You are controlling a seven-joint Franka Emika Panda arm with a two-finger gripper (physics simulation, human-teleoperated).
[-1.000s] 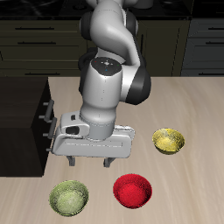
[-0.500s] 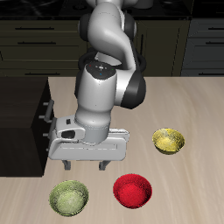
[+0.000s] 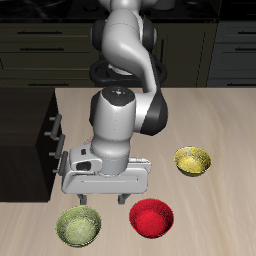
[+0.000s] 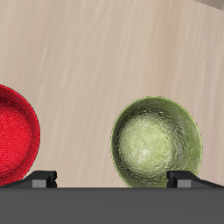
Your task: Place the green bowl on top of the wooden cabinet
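my gripper (image 3: 104, 201) hanging with fingers apart over the table (image 3: 200, 130), green bowl (image 3: 79, 226) at its 7 o'clock near the front edge, red bowl (image 3: 151, 217) beside it, wrist view showing both bowls' insides empty, only exterior view showing yellow bowl (image 3: 193, 160) and wooden cabinet (image 3: 25, 140)

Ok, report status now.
Gripper open, empty, above table near green bowl. Bowl not grasped. Red bowl close beside. Cabinet top bare.
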